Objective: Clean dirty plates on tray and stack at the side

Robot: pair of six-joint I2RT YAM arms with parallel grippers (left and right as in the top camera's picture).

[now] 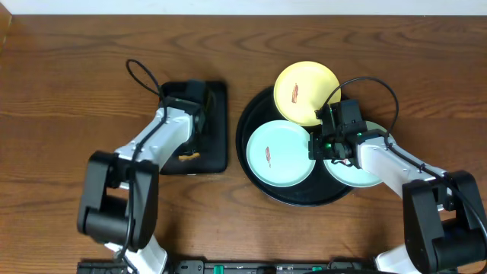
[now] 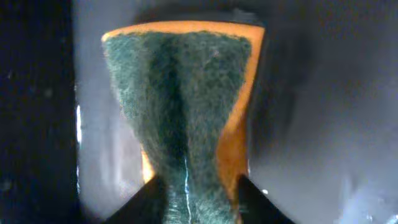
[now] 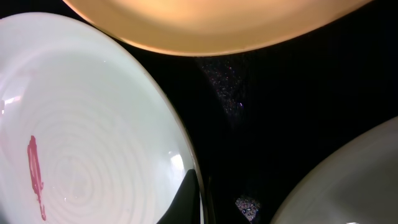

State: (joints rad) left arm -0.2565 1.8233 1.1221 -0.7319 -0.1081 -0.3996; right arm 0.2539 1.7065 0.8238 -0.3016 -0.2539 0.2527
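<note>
The round black tray [image 1: 245, 125] holds three plates. The pale yellow plate [image 1: 308, 84] lies at the back with a reddish smear. A mint-blue plate [image 1: 283, 164] lies front left, also smeared. A second mint-blue plate [image 1: 359, 175] at the right is partly hidden by my right arm. My right gripper [image 1: 318, 144] is shut on the right rim of the smeared mint-blue plate [image 3: 93, 124]; one finger [image 3: 189, 196] lies on its inner edge. My left gripper [image 1: 192, 146] is closing on a green and orange sponge [image 2: 180, 106].
A smaller rectangular black tray [image 1: 217, 114] lies left of the round one, under my left gripper and the sponge [image 1: 189, 157]. The right wrist view shows the yellow plate [image 3: 211, 25] at the top, the other mint-blue plate [image 3: 354, 186] at bottom right, and bare tray floor [image 3: 280, 112].
</note>
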